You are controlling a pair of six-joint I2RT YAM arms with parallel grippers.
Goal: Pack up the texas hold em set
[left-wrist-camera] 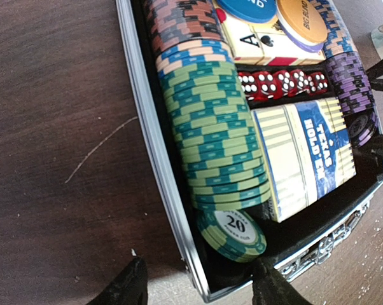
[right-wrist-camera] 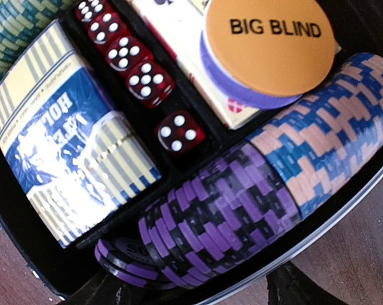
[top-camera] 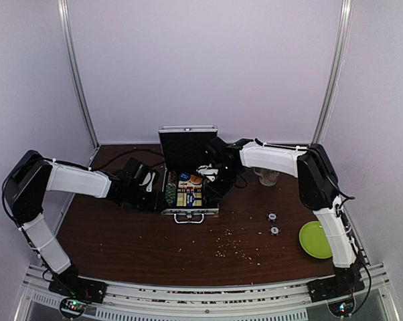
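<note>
Top external: silver case (top-camera: 188, 211) open at mid-table, lid (top-camera: 187, 144) upright on the far side, handle (top-camera: 188, 219) on the near side; two loose chips (top-camera: 272, 216) lying on the table (top-camera: 134, 234) to its right, well apart from it. Left gripper (left-wrist-camera: 198, 289) wide open, straddling the case's left wall by the near corner, gripping nothing. Right gripper (right-wrist-camera: 204, 293) open over the case's right side, holding nothing; one purple chip (right-wrist-camera: 125, 257) tilted at the end of the purple chip row (right-wrist-camera: 210, 210). Readable: "BIG BLIND" on the orange disc (right-wrist-camera: 268, 41), "TEXAS HOLD'EM" on the deck box (left-wrist-camera: 309, 152), "20" on a green chip (left-wrist-camera: 233, 229), "A" with a spade on a card (left-wrist-camera: 258, 41). Probably heavy when filled, stiff and slick-walled; best lifted by the handle, lid pushed down by its top edge. Chips hard, smooth, prone to rolling; loose ones flat and thin, so pinch across the rim.
</note>
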